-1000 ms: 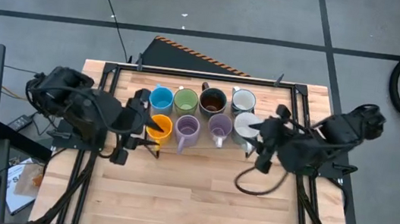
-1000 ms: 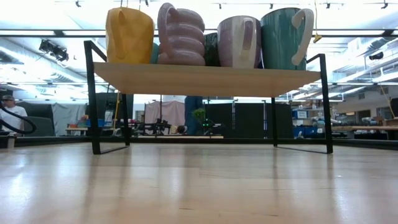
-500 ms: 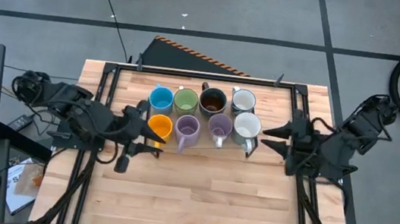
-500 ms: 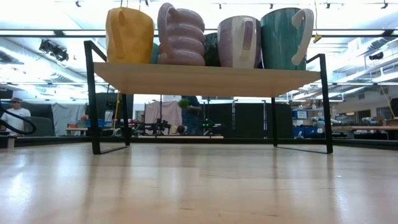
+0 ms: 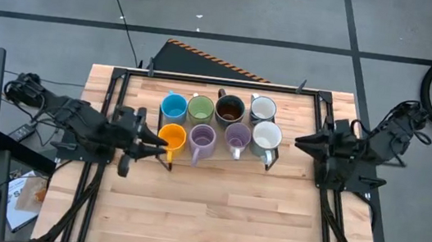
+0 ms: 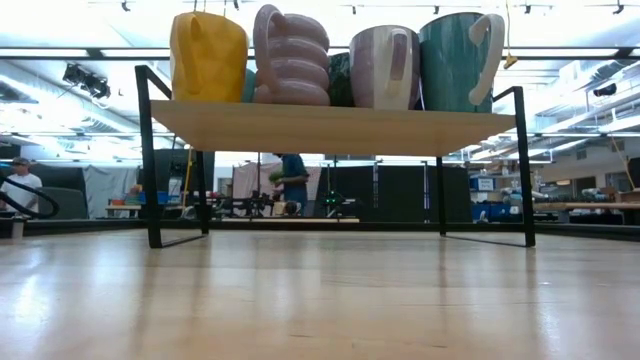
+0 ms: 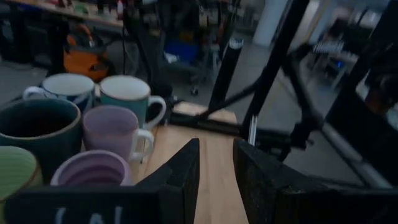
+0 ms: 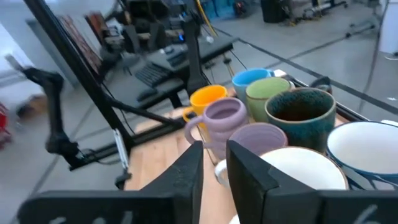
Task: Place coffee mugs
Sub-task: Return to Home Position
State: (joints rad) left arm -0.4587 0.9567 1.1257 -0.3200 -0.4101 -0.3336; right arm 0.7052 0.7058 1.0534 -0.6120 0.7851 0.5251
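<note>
Several coffee mugs stand on their bases in two rows on a raised wooden shelf (image 6: 330, 128). The far row holds blue (image 5: 174, 106), green (image 5: 200, 108), dark brown (image 5: 230, 108) and white (image 5: 263, 109) mugs. The near row holds orange (image 5: 172, 137), purple (image 5: 202, 139), purple (image 5: 237, 137) and white (image 5: 266, 135) mugs. My left gripper (image 5: 150, 141) lies level just left of the orange mug, with a narrow gap between its fingers (image 7: 186, 171) and nothing in it. My right gripper (image 5: 302, 144) points level at the near white mug from the right. It is also narrowly open and holds nothing (image 8: 214, 165).
The shelf has a black metal frame (image 6: 150, 160) whose legs stand on the wooden table (image 5: 213, 212). Bare wood lies between the shelf and the near edge. Black rails run along both table sides (image 5: 327, 226). A person (image 6: 291, 182) walks in the room beyond.
The right arm has drawn back from the mugs toward the table's right edge, while the left gripper is still beside the orange mug. The left has sunk lower, and both have tipped from slanting down to about level. The mugs have not moved.
</note>
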